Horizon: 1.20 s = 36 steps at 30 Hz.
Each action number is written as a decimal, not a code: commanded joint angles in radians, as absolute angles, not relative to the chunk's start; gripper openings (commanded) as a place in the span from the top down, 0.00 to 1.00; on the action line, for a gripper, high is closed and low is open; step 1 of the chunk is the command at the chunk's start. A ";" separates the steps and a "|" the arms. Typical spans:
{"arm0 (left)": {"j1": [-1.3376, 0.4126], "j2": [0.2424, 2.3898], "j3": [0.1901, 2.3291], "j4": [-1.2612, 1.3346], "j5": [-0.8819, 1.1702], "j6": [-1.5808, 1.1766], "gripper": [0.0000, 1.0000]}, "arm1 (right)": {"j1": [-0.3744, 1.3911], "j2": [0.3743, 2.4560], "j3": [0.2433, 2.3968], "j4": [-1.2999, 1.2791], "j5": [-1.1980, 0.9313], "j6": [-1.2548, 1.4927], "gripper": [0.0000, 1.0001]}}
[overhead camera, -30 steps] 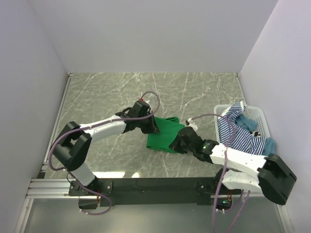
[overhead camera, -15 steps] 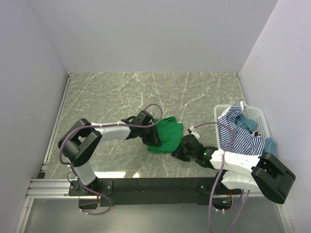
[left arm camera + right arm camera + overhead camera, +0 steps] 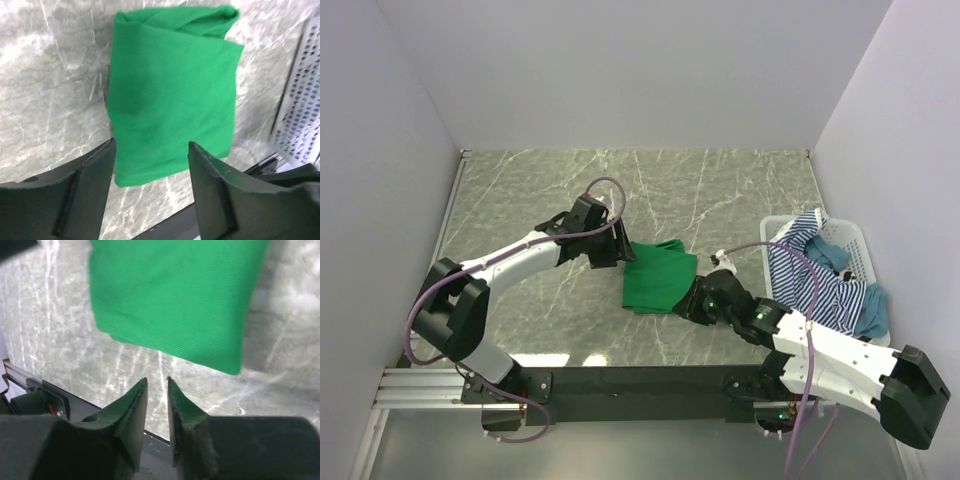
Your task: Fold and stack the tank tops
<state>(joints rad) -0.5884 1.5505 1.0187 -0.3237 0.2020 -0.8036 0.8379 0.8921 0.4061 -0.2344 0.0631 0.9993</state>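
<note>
Right gripper (image 3: pixel 156 382): jaws slightly parted, empty, just off near edge of green top (image 3: pixel 658 280).
Green top: folded, flat on table (image 3: pixel 550 190), between 2 grippers.
Judged light, limp, not fragile; pinch folded edge through all layers.
Left gripper (image 3: pixel 150 150): jaws wide, empty, at far side.
Basket (image 3: pixel 857 238): striped top (image 3: pixel 800 275) and teal top (image 3: pixel 875 312) heaped; lower layers hidden.

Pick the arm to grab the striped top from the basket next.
Probably right. Basket and striped top sit on its side, by its forearm; right tool holds nothing. Left tool is beyond the green top, farther off.
</note>
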 commanded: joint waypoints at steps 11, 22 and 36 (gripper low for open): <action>-0.552 1.721 1.031 -0.255 0.313 -0.719 0.30 | 0.746 1.287 0.436 -0.002 0.015 0.902 0.67; -0.554 1.870 1.077 -0.207 0.407 -0.699 0.31 | 0.733 1.336 0.405 0.057 -0.008 0.887 0.67; -0.463 2.037 1.310 -0.376 0.108 -0.680 0.99 | 0.719 1.240 0.715 -0.152 -0.035 0.736 0.46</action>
